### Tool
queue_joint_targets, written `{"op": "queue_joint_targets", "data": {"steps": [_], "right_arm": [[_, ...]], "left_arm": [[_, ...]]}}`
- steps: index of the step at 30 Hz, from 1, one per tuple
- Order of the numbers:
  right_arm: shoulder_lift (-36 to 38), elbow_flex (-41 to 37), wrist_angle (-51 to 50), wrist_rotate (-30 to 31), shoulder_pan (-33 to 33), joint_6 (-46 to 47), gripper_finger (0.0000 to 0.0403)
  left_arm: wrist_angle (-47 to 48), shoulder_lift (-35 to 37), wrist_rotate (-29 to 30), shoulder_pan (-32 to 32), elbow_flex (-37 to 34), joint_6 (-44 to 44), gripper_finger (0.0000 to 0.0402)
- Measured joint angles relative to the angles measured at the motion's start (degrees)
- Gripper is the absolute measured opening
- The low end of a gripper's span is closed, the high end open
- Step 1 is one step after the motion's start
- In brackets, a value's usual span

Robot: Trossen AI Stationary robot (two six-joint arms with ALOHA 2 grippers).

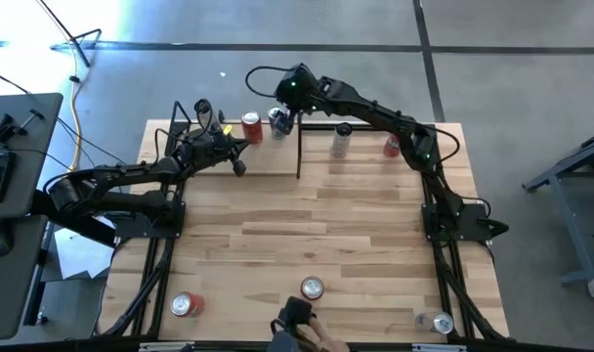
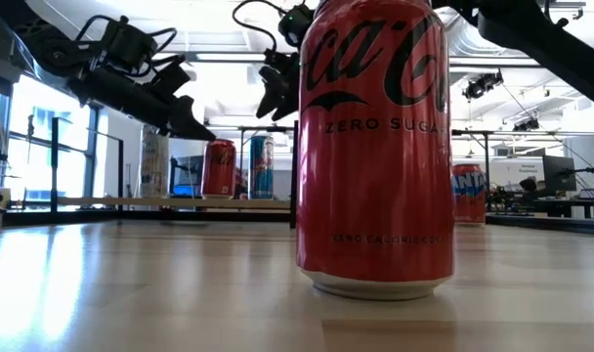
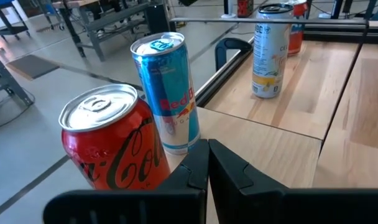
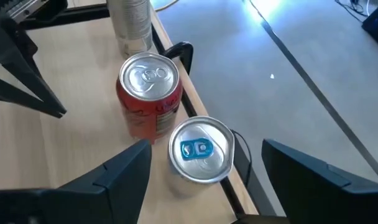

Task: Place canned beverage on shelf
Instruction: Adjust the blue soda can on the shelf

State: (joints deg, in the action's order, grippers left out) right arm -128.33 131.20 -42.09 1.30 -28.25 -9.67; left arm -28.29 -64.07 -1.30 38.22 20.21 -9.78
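Note:
The shelf (image 1: pixel 268 161) stands at the table's far left. On its far edge stand a pale can (image 2: pixel 152 161), a red Coca-Cola can (image 1: pixel 251 127) and a blue Red Bull can (image 1: pixel 277 122). My right gripper (image 4: pixel 204 149) is open just above the blue can (image 4: pixel 200 155), with one finger on either side of its top and clear of it. My left gripper (image 3: pixel 207 168) is shut and empty above the shelf board (image 3: pixel 263 149). It sits on the near side of the red can (image 3: pixel 111 143) and points at it.
A silver can (image 1: pixel 341 140) and a red can (image 1: pixel 392 145) stand on the table to the right of the shelf. Near the front edge are a red can (image 1: pixel 188 305), a Coca-Cola Zero can (image 2: pixel 375 147) and a silver can (image 1: pixel 436 321). A person's hand (image 1: pixel 321 337) is there too.

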Motion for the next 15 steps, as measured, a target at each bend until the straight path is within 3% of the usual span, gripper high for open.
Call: {"op": "queue_joint_targets", "data": {"steps": [15], "right_arm": [[-4.68, -0.04, 3.85, 1.4, 0.13, -0.16, 0.0291]], "left_arm": [[0.17, 0.0, 0.0, 0.0, 0.0, -0.15, 0.0]]}}
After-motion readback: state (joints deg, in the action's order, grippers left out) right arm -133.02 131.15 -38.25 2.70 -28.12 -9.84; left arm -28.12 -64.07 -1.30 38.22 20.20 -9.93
